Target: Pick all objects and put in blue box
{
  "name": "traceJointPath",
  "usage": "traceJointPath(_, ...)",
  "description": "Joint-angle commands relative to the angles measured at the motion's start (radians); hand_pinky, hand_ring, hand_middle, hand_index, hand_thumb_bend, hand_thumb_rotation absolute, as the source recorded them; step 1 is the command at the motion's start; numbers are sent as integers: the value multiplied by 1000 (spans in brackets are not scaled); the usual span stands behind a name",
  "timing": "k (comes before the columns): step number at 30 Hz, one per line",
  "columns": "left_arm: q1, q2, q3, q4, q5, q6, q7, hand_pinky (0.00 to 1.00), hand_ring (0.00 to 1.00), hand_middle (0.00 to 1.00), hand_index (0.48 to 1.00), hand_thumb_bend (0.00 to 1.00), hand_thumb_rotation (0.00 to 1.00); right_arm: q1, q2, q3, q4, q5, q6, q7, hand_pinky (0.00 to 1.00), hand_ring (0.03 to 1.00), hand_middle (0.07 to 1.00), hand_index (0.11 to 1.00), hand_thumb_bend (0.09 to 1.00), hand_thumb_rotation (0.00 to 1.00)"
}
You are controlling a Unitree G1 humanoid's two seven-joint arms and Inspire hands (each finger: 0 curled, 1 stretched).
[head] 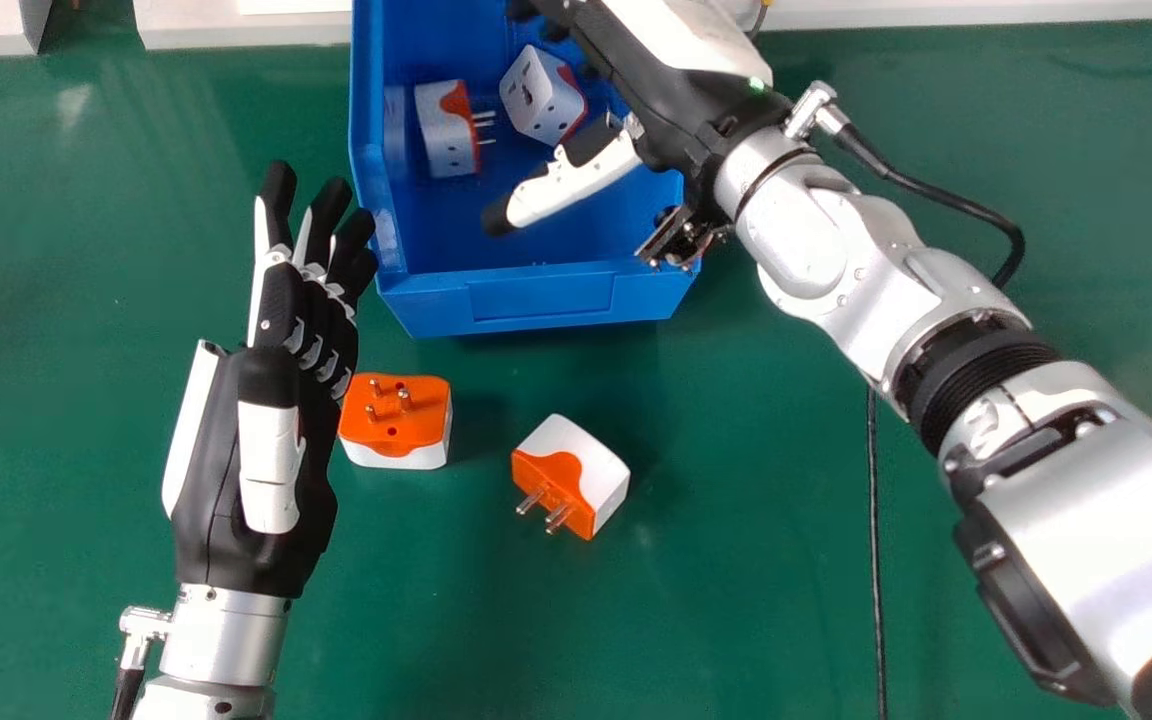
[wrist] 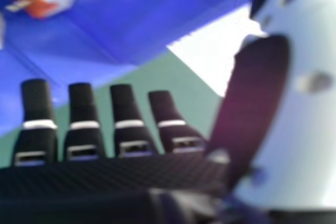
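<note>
Two travel adapters, one at 7 o'clock from the blue box and the other at 6 o'clock, await collection on our green desk. Another pair lies inside the box: one toward 10 o'clock, the other near 12. We count the job as about half done, judging by what lies in view.

Our right hand hangs over the box's 2 o'clock side, its fingers extended, its thumb well apart and nothing in its grasp. Our left hand, also empty with fingers straight, is just beside the box's wall at about 8 o'clock.

The trickiest spot is at 7 o'clock. We cannot tell whether our left hand's edge and the adapter there touch; a careless turn of the wrist could send it sliding. Its pins point straight up, so a palm pressed down from above may ride on metal and tip it; we would do better to squeeze the white sides. The 6 o'clock adapter aims its prongs between 7 and 8 o'clock and sits askew, and badly aligned fingers could spin it away. Should our right hand leave the box too low, its thumb might catch the front rim and shove the box toward both adapters.
</note>
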Motion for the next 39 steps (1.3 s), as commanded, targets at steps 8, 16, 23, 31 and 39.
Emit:
traceJointPath(8,-4,-1,3,-5,-11,-24,-20,995,980,1000,1000,891,994,105,-69,-35,-118,35,-182,-63,682,789,834,845,1000,314)
traceJointPath(16,4,0,6,-14,-4,-17,-14,998,980,1000,1000,888,994,258,-142,-81,-288,86,-313,-47,657,759,803,821,1000,324)
traceJointPath(23,6,0,8,-14,-4,-15,-11,999,982,1000,1000,885,994,468,-197,-138,-486,157,-397,-14,647,748,789,807,994,338)
traceJointPath(31,18,4,7,-28,-4,-5,-13,1000,985,1000,1000,883,994,649,-231,-187,-683,196,-403,32,645,741,779,797,990,335)
traceJointPath(39,27,4,9,-39,4,-4,-1,1000,986,1000,1000,881,994,807,-254,-215,-791,191,-444,45,639,737,779,796,989,333)
